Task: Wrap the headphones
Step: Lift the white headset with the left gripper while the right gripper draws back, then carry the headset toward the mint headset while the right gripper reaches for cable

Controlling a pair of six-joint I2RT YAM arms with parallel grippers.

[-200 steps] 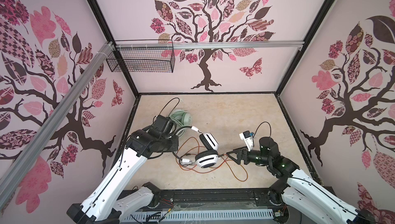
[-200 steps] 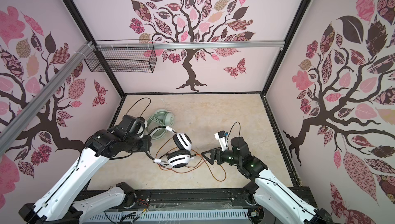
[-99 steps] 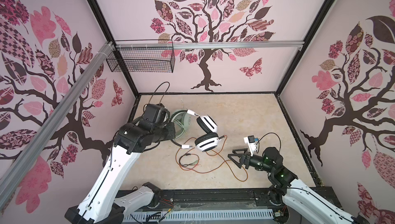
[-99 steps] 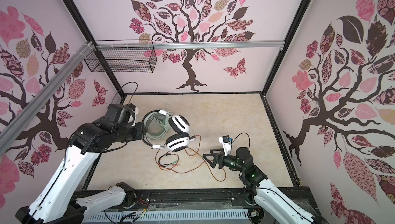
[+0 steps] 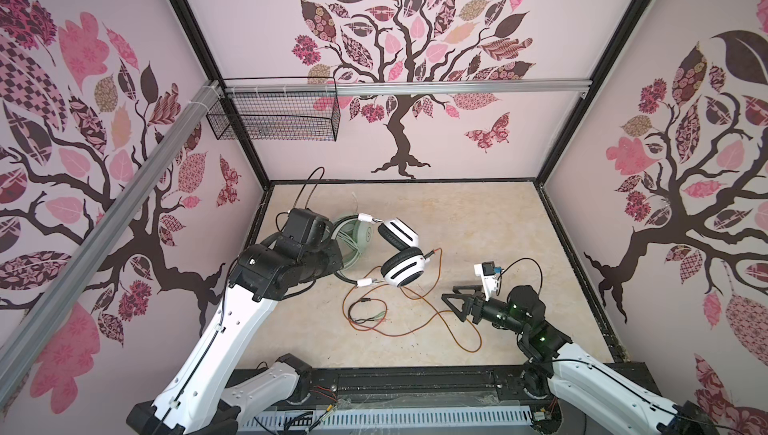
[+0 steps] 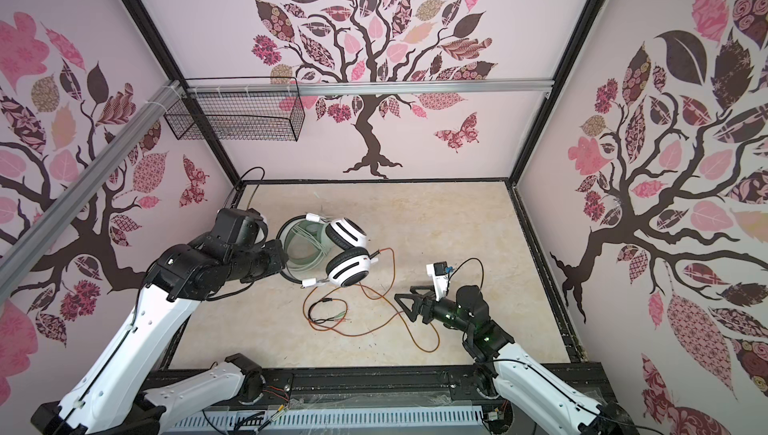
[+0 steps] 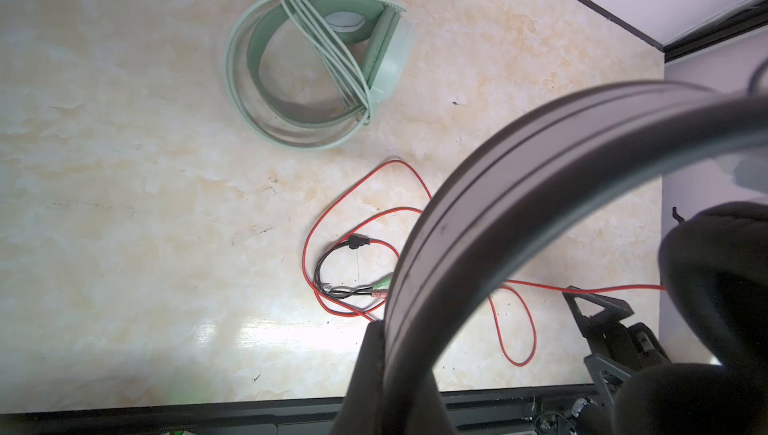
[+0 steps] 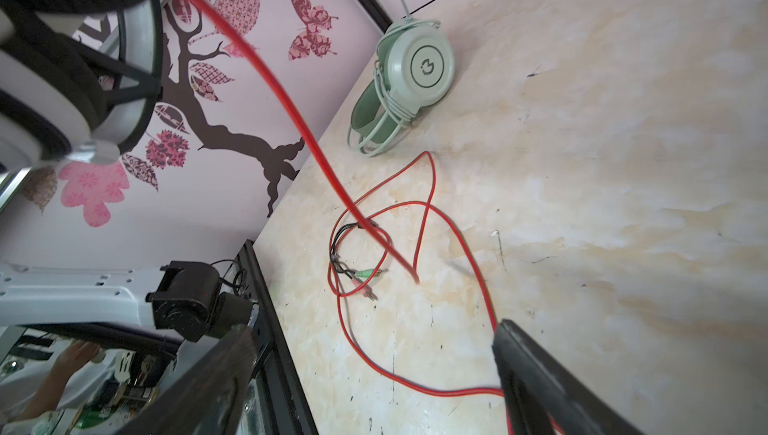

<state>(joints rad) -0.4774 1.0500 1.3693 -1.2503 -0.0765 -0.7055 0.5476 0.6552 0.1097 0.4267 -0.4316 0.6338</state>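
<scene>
White-and-black headset is off the table, hanging by its thin black band from my left gripper, which is clamped tight on that band. Hard glossy white shells, soft black ear pads, cups close together. It sits over the back-left part of the table, partly above the mint-green headset. That one lies flat: matte plastic, with its pale green cable wound in several turns across band and cup. The orange-red cable drops from a white cup into loose loops and ends in a black split with green and pink jack plugs. My right gripper: jaws wide, not gripping, with the cable passing just beside one finger.

Vs a second ago: the headset went up and toward the back left. My right arm barely moved and is now well apart from the cups.

Table: glossy beige marble pattern, black frame. Pale pink walls with tree decals, black wire basket on an aluminium rail.
</scene>
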